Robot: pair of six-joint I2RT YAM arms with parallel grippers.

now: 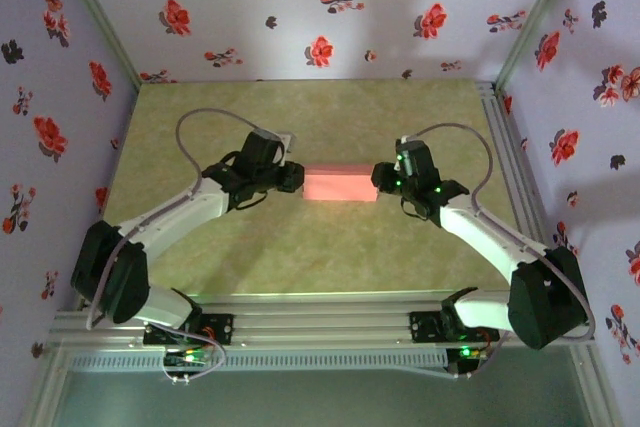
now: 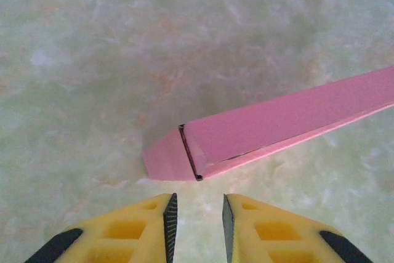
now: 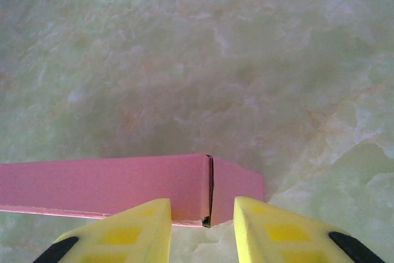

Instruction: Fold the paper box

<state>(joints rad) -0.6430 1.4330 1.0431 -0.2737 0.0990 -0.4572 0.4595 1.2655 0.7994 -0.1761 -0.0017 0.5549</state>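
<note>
The paper box (image 1: pixel 340 185) lies folded on the table as a pink oblong with raised sides between the two arms. In the left wrist view the paper box (image 2: pixel 277 121) runs off to the right, and its end flap (image 2: pixel 165 156) sticks out. My left gripper (image 2: pixel 197 196) is open just short of that flap, with nothing between its yellow fingers (image 2: pixel 141 226). It sits at the box's left end (image 1: pixel 296 179). My right gripper (image 3: pixel 201 201) is at the right end (image 1: pixel 380 179). It is open, its fingers (image 3: pixel 271 229) straddling the seam of the box (image 3: pixel 123 183) without clamping it.
The table (image 1: pixel 330 257) is a pale green marbled surface, bare around the box. Floral walls close it in at the back and sides. An aluminium rail (image 1: pixel 330 322) with both arm bases runs along the near edge.
</note>
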